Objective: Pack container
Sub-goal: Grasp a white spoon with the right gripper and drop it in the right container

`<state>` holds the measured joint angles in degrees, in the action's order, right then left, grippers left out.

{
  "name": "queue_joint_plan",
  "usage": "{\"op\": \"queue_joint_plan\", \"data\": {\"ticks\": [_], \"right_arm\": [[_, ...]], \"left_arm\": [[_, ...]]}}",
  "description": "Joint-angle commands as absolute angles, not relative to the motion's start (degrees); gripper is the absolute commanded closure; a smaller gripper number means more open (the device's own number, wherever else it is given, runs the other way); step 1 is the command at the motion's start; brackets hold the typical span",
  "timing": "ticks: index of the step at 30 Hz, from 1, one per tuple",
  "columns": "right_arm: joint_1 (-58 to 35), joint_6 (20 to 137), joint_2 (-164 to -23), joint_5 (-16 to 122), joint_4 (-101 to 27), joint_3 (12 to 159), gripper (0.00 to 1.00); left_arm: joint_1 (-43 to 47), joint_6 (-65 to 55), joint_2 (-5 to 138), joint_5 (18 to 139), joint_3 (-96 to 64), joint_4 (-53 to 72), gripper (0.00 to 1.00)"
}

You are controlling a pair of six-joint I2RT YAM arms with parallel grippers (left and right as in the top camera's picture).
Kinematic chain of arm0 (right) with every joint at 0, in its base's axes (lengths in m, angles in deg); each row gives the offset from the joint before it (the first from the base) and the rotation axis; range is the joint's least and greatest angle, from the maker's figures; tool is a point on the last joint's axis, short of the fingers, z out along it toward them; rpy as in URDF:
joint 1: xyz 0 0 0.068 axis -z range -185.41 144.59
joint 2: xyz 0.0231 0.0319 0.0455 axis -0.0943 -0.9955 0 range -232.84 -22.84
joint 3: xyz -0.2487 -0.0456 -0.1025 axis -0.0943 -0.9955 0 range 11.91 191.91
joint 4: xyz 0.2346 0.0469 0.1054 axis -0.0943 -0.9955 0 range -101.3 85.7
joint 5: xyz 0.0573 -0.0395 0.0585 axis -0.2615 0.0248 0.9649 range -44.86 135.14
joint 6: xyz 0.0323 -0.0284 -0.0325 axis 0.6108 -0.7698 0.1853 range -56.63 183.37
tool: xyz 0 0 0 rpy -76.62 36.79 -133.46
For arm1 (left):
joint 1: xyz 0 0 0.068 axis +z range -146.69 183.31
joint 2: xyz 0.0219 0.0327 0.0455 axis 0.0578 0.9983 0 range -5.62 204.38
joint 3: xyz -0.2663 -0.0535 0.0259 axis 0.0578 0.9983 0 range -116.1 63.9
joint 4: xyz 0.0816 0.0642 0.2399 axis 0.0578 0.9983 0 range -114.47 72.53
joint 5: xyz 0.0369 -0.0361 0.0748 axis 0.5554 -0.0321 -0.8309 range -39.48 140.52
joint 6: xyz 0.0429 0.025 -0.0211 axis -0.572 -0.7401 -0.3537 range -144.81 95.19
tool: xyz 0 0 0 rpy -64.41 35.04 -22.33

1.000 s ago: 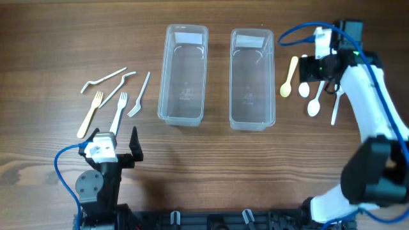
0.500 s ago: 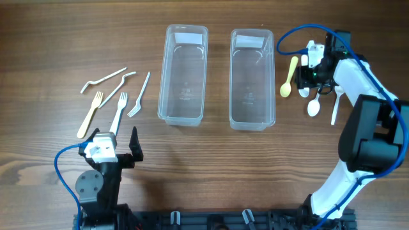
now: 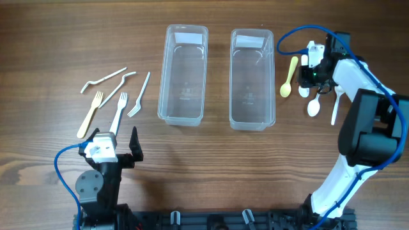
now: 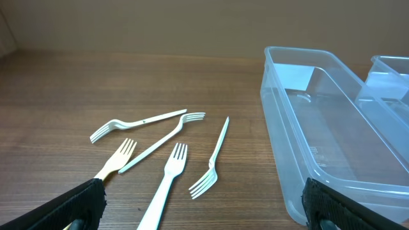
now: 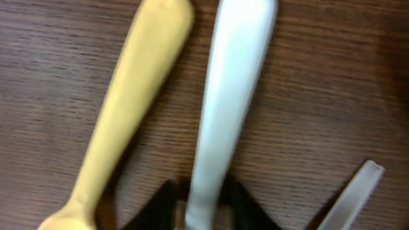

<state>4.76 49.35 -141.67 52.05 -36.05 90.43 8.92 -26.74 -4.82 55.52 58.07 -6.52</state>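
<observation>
Straddling the white spoon (image 5: 225,96), right claw (image 5: 199,214) tips show only wrist-side.

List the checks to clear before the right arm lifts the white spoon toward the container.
1. Right gripper straddles the white spoon: ok, a finger shows on either side of the handle in the wrist view.
2. Grip closed on the handle: cannot tell.
3. Yellow spoon free of the fingers: cannot tell; it lies close alongside.
4. Right-hand container open and empty: ok.
5. Left gripper open, back from the forks: ok.
</observation>
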Motion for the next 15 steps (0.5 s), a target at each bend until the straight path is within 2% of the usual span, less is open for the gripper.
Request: {"op": "queue_joint_plan", "data": {"ticks": [1, 2, 7, 12, 15], "right_arm": [[5.1, 51.6, -143.7, 52.7, -37.4, 91.1, 0.93], [5.1, 51.6, -143.4, 52.7, -37.9, 91.1, 0.96], [5.1, 51.7, -137.4, 52.2, -39.5, 91.1, 0.96], [4.9, 54.5, -121.9, 49.2, -42.1, 91.1, 0.96], [1.8, 55.7, -114.7, 56.8, -44.5, 91.1, 0.96]], "left_arm": [[8.8, -27.8, -5.2, 56.2, 58.3, -6.7, 0.00], [8.8, -27.8, -5.2, 56.2, 58.3, -6.7, 0.00], [8.8, -27.8, -5.2, 56.2, 58.3, -6.7, 0.00], [8.8, -27.8, -5.2, 56.2, 58.3, -6.7, 0.00], [8.8, -27.8, -5.2, 56.2, 58.3, -6.7, 0.00]]}}
